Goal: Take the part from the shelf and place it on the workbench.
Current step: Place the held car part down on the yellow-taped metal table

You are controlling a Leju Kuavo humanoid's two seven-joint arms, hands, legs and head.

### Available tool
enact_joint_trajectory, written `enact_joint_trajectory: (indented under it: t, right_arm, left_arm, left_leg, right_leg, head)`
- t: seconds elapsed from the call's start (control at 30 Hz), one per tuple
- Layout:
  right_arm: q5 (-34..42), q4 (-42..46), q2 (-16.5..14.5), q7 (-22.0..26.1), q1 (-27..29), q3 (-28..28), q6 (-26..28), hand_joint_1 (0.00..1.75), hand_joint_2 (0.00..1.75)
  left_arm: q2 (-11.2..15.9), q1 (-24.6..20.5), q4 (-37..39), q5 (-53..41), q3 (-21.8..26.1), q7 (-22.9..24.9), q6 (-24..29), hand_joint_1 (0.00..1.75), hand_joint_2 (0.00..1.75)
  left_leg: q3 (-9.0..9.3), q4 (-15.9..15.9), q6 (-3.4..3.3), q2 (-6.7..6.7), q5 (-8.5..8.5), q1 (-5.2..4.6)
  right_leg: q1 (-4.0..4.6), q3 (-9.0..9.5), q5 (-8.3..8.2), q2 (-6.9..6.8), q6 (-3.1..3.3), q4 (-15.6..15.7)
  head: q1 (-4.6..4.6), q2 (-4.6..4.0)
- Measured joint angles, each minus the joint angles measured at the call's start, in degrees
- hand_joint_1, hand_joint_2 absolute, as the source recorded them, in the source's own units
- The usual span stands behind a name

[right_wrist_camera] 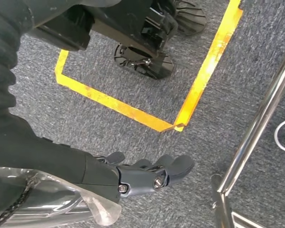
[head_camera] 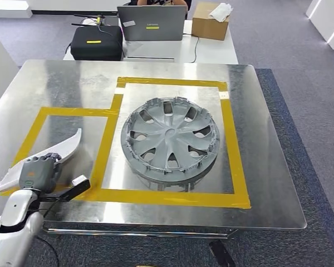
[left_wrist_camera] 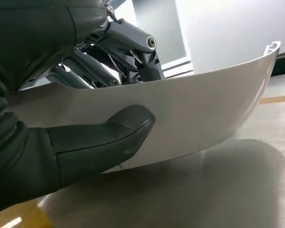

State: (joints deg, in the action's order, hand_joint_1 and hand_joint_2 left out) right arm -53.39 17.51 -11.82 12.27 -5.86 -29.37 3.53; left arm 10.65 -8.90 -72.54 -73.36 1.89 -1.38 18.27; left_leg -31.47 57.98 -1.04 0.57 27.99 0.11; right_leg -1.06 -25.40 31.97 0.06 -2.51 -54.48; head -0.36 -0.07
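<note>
Part (head_camera: 52,153): white, long, curved plastic trim, tapering to an upturned tip; lies at the near-left corner of the workbench, mostly over the smaller taped box, gripped by the left hand.
Head view, left hand (head_camera: 38,173): grey, wrapped over the part's middle; silver forearm rising from below.
Head view, workbench (head_camera: 274,167): brushed shiny metal top with rounded corners, marked by yellow tape (head_camera: 228,133) in two joined rectangles.
Head view, hubcap (head_camera: 170,141): grey, round, spoked plastic, resting in the larger taped rectangle, well apart from the part.
Head view, background: laptop (head_camera: 152,23), black case (head_camera: 96,42), cardboard box (head_camera: 210,21) on a white table behind; person behind the laptop mostly cut off.
Left wrist view, part (left_wrist_camera: 205,109): smooth, glossy white, bowed, small lip at the far tip; low over the metal surface, contact hard to judge.
Left wrist view, left hand (left_wrist_camera: 109,95): thick dark thumb pressed on the near face, darker fingers (left_wrist_camera: 130,42) over the far edge.
Right wrist view, right hand (right_wrist_camera: 152,173): empty, fingers stretched out and loose, above grey carpet with yellow floor tape (right_wrist_camera: 202,71).
</note>
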Motion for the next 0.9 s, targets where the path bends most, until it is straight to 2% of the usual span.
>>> enact_joint_trajectory:
  t: [0.3, 0.43, 0.5, 0.63, 0.9]
  right_arm:
    - [1.04, 0.0, 0.02, -0.49, -0.17, 2.19, -0.37, 0.0, 1.75]
    - [1.21, 0.0, 0.01, -0.66, -0.22, 2.71, -0.44, 0.0, 0.0]
    - [1.37, 0.0, 0.01, -0.79, -0.22, 2.86, -0.43, 0.0, 0.0]
    - [1.87, 0.0, 0.0, -1.09, -0.24, 3.38, -0.3, 0.0, 0.0]
    - [3.53, 0.0, 0.0, -1.58, -0.12, 3.78, 0.65, 0.0, 0.0]
  left_arm:
    - [-2.4, -6.03, 4.83, -1.8, -7.91, 1.28, -0.68, 1.75, 1.75]
    - [-3.38, -7.22, 6.09, -2.26, -9.7, 1.86, -0.89, 0.0, 1.75]
    - [-3.91, -7.41, 6.83, -2.3, -10.34, 2.29, -0.95, 0.0, 1.75]
    - [-4.79, -7.42, 7.78, -1.8, -10.98, 2.86, -0.33, 0.0, 0.0]
    - [-6.46, -4.66, 4.98, -1.89, -11.11, 4.02, 1.92, 0.0, 0.0]
  left_leg:
    - [0.03, 0.0, -0.02, -0.01, -0.02, -0.01]
    - [0.03, 0.0, -0.02, -0.01, -0.02, -0.01]
    - [0.02, 0.0, -0.02, -0.02, -0.02, -0.01]
    - [0.0, 0.0, -0.02, -0.03, -0.02, -0.01]
    - [-0.02, 0.0, -0.02, -0.02, -0.01, -0.01]
  right_leg:
    - [0.0, -0.01, -0.01, 0.01, -0.02, 0.0]
    - [0.0, 0.0, -0.01, 0.01, -0.02, -0.01]
    - [0.0, 0.0, -0.01, 0.03, -0.02, -0.01]
    - [-0.01, -0.01, -0.01, 0.06, -0.02, 0.0]
    - [0.0, -0.05, -0.01, 0.03, -0.02, 0.0]
  head:
    - [-0.01, 0.0]
    - [-0.01, -0.01]
    - [0.01, 0.0]
    - [0.01, 0.01]
    - [-0.01, -0.01]
